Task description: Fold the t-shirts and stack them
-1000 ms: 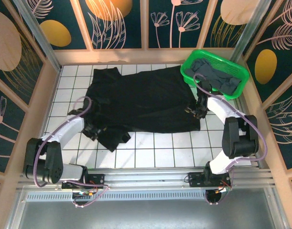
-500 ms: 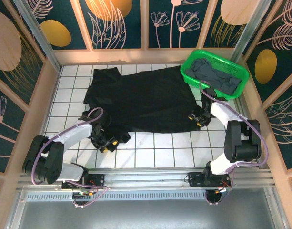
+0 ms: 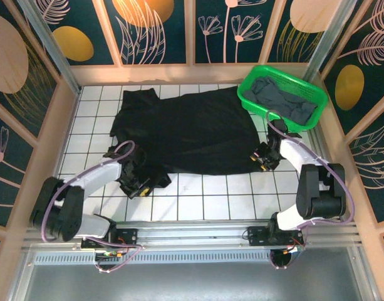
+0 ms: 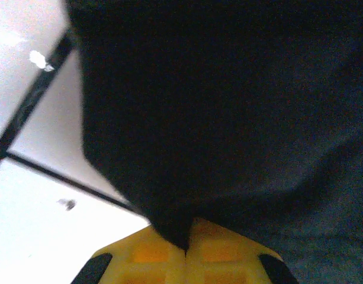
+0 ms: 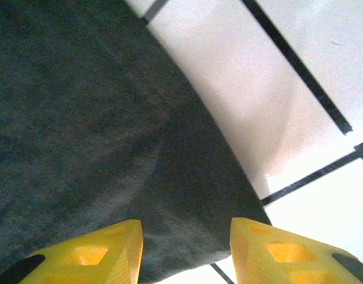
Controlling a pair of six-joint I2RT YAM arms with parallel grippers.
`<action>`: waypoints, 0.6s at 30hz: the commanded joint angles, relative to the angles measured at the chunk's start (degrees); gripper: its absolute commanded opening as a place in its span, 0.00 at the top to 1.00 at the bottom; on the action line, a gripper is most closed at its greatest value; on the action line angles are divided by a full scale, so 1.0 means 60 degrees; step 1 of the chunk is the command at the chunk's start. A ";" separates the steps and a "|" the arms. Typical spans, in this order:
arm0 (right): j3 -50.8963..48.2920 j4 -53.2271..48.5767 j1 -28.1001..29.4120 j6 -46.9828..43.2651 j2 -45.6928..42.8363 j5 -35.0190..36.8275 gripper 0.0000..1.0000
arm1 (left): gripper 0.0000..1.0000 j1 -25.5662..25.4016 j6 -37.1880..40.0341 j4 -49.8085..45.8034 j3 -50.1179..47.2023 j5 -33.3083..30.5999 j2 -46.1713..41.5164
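The black t-shirt point(image 3: 192, 132) lies spread over the white tiles in the top view. My left gripper point(image 3: 141, 186) sits at its near left corner. In the left wrist view, the left gripper point(image 4: 186, 251) has its yellow fingers pressed together with a fold of the black t-shirt point(image 4: 228, 106) pinched between them. My right gripper point(image 3: 262, 158) is at the shirt's near right corner. In the right wrist view, the right gripper point(image 5: 186, 251) stands open, and the corner of the black t-shirt point(image 5: 80, 118) reaches between its fingers. The slate grey t-shirt point(image 3: 285, 100) lies crumpled in the basket.
The green plastic basket point(image 3: 249, 100) stands at the back right, just behind the right arm. Wooden frame walls close in the tiled floor point(image 3: 210, 194) on the left, right and back. Bare tiles run along the near edge in front of the shirt.
The left gripper slid right and nearer along the shirt's near left corner, which is now bunched smaller. The right gripper moved nearer, down to the shirt's near right corner.
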 commanded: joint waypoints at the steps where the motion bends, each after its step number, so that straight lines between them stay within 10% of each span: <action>1: -0.0353 0.0009 -0.0231 0.0732 -0.0347 0.0122 0.57 | 1.00 -0.0021 -0.0518 -0.1532 -0.0331 -0.0326 -0.1152; 18: -0.0950 -0.0340 -0.0527 0.1031 -0.0651 0.0527 0.59 | 1.00 -0.0022 -0.1420 -0.3287 -0.0712 -0.0235 -0.3679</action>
